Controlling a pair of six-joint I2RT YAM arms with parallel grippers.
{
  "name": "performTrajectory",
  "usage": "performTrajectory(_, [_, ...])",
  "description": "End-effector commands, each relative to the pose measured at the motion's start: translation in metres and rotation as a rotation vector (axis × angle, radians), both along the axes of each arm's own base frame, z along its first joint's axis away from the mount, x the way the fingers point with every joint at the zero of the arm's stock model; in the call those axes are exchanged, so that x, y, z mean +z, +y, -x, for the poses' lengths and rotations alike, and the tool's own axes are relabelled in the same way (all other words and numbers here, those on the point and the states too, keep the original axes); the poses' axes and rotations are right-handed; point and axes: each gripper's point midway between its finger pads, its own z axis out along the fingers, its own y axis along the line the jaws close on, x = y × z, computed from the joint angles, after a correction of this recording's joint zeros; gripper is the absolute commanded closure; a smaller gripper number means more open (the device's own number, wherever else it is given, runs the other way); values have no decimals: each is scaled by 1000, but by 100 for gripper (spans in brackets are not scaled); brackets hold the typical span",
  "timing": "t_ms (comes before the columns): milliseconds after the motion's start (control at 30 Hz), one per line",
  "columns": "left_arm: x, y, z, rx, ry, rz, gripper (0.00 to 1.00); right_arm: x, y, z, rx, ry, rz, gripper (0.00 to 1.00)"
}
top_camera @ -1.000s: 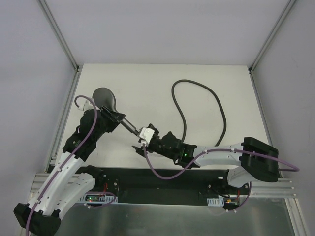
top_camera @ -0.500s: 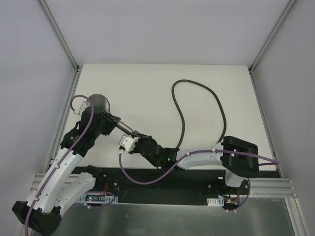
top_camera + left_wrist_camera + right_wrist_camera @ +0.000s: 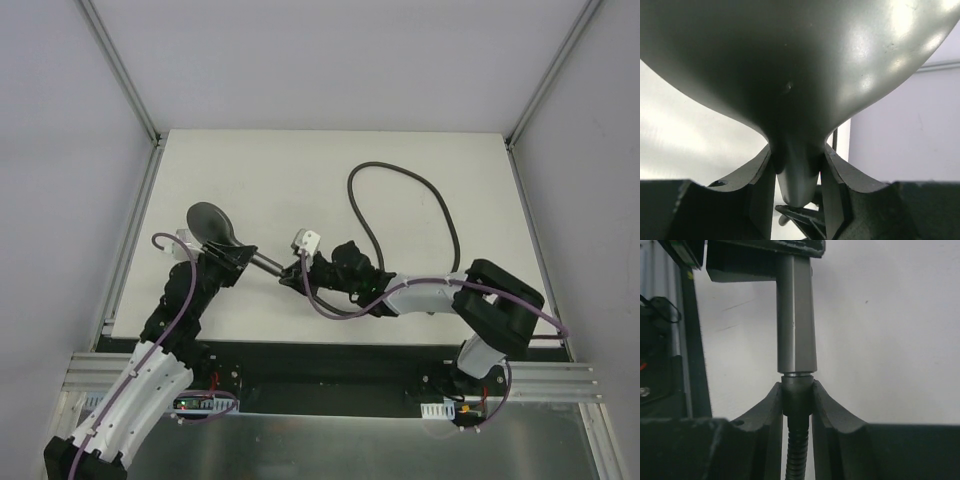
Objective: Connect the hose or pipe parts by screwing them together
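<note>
The dark grey shower head (image 3: 212,222) sits at the table's left, its straight handle (image 3: 265,263) pointing right. My left gripper (image 3: 238,256) is shut on the handle's neck just below the head (image 3: 800,60), a finger (image 3: 762,190) on each side. My right gripper (image 3: 290,272) meets the handle's free end and is shut on the hose's end fitting (image 3: 797,392). That fitting sits against the handle tip (image 3: 796,315), in line with it. The ribbed hose (image 3: 797,455) runs back between the fingers. It loops (image 3: 400,172) across the far right of the table.
The white tabletop (image 3: 300,170) is bounded by metal frame rails at left (image 3: 130,250) and right (image 3: 535,240). Purple cables (image 3: 330,308) trail along both arms. The arms' base rail (image 3: 330,375) lies along the near edge.
My right gripper swung down-left, then back up to the handle's end, turned slightly, and closed on the hose fitting. The left arm shifted, carrying the shower head slightly.
</note>
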Motion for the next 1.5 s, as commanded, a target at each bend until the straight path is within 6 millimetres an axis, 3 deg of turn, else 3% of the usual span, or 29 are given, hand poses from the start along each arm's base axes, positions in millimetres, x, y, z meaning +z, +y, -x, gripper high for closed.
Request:
performTrajectory(0, [54,-27,9,-172,-388,105,100,73,14,3,188,267,-445,99])
performTrajectory(33, [65,-27,10,-177,-461,119,100,73,14,7,223,299,-460,99])
performTrajectory(67, [52,-28,11,-182,-455,114,100,83,11,2,236,286,-513,99])
performTrajectory(133, [52,-30,13,-197,-498,117,100,78,11,4,259,374,-536,99])
performTrajectory(167, [46,-32,14,-210,-496,114,100,85,9,0,276,370,-568,99])
performTrajectory(333, [31,-33,10,-218,-462,69,100,77,7,-1,296,473,-594,99])
performTrajectory(433, [33,-28,2,-179,-400,26,100,66,2,-5,242,451,-568,71])
performTrajectory(467, [32,-26,-1,-168,-333,-1,100,61,-2,-6,214,455,-542,56])
performTrajectory(500, [29,-20,-6,-131,-295,-30,100,57,-5,-10,173,437,-533,50])
performTrajectory(533, [40,-18,-9,-117,-281,-41,100,47,-7,-12,141,407,-491,36])
performTrajectory(567, [31,-15,-10,-102,-222,-65,100,53,-11,-12,125,367,-485,30])
performTrajectory(633, [32,-8,-14,-57,-176,-79,100,33,-18,-16,35,353,-398,21])
performTrajectory(667, [42,-7,-16,-44,-170,-75,100,40,-21,-14,31,252,-367,3])
performTrajectory(733, [34,-2,-17,-15,-95,-100,100,23,-28,-19,-57,166,-242,4])
performTrajectory(767, [44,-1,-18,-6,-94,-96,100,32,-24,-8,-31,42,-193,4])
performTrajectory(800, [38,1,-16,-1,-46,-110,100,31,-31,-19,-119,-38,-139,4])
performTrajectory(833, [45,2,-20,10,-35,-113,100,29,-26,-8,-126,-91,-78,4])
performTrajectory(900, [38,3,-17,18,45,-128,100,38,-34,-19,-217,-257,7,3])
performTrajectory(933, [46,2,-21,21,62,-129,100,43,-28,-12,-214,-295,24,2])
performTrajectory(1000, [46,0,-22,14,100,-136,100,47,-30,-16,-249,-394,85,1])
performTrajectory(1100, [51,-3,-24,10,135,-133,100,54,-20,-13,-255,-494,161,9])
performTrajectory(1133, [52,-3,-25,12,139,-131,100,48,-16,-8,-243,-513,202,17])
performTrajectory(1200, [53,-2,-24,17,142,-128,100,56,-11,-12,-280,-563,239,26])
performTrajectory(1233, [55,-2,-25,20,143,-129,100,51,-6,-9,-268,-601,278,39])
performTrajectory(1300, [52,-1,-22,23,168,-132,100,59,-2,-11,-305,-633,297,51])
performTrajectory(1333, [53,-1,-21,20,168,-132,100,54,2,-7,-297,-637,315,61])
performTrajectory(1367, [52,0,-20,23,173,-129,100,61,7,-8,-311,-633,306,65])
performTrajectory(1467, [52,0,-17,20,164,-125,100,56,14,-4,-298,-577,295,85])
